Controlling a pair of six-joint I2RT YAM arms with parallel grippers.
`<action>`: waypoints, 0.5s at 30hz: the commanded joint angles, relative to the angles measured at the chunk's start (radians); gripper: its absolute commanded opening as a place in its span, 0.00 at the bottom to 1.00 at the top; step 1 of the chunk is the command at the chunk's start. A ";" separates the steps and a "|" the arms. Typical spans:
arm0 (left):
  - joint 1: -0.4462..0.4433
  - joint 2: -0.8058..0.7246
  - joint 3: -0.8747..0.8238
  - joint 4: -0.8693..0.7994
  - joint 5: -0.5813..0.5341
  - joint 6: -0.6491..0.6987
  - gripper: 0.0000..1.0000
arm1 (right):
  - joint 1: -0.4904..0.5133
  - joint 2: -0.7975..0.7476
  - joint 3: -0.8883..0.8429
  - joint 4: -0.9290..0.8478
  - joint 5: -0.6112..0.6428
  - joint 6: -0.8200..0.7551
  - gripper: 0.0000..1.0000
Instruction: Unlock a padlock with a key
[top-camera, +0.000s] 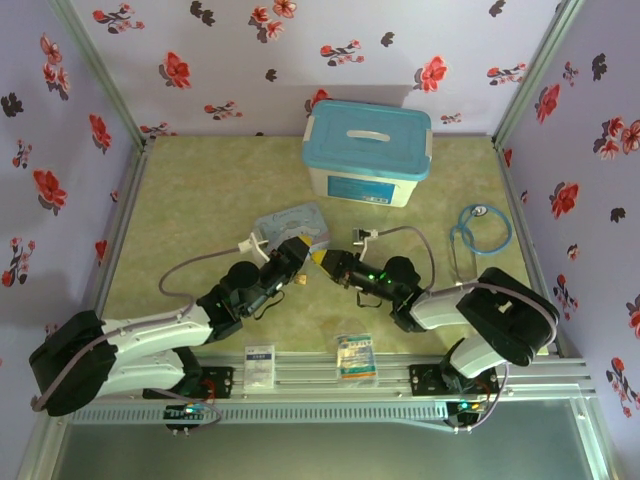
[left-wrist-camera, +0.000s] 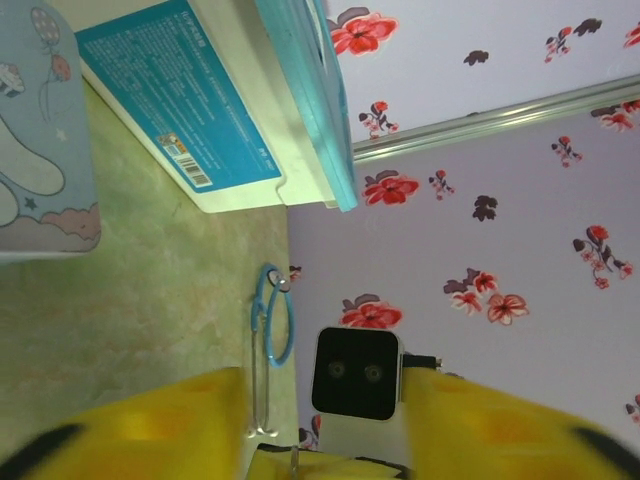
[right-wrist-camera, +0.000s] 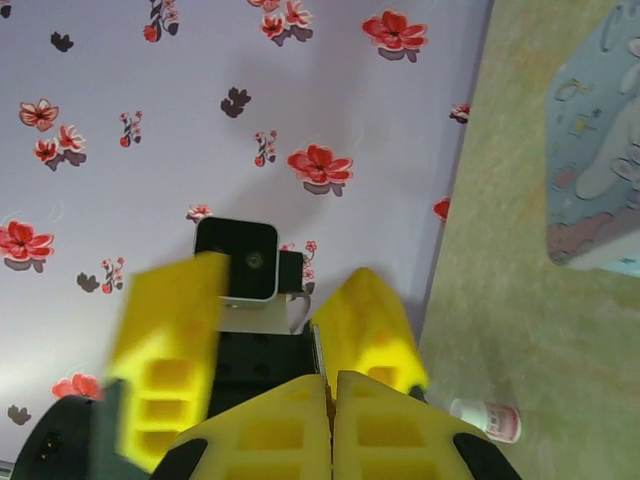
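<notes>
Meeting tip to tip over the worktop beside the cartoon tin, the left hand has fingers apart, the right hand fingers pressed together; neither the padlock nor the key can be made out.

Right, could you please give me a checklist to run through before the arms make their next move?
1. Left hand open: ok.
2. Right hand shut: ok.
3. Small dark-grey metal key gripped in the right hand: cannot tell.
4. Tiny brass-yellow padlock located: cannot tell.
5. Hands facing each other close to the light-blue cartoon tin: ok.
</notes>
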 joint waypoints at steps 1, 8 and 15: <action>0.023 -0.060 0.001 -0.073 -0.015 0.033 0.71 | -0.016 -0.024 -0.029 0.027 0.002 -0.015 0.00; 0.043 -0.136 0.108 -0.517 -0.061 0.196 0.74 | -0.057 -0.055 -0.045 -0.144 -0.064 -0.062 0.00; 0.050 -0.027 0.185 -0.743 0.021 0.338 0.72 | -0.060 -0.369 0.091 -1.024 0.020 -0.386 0.00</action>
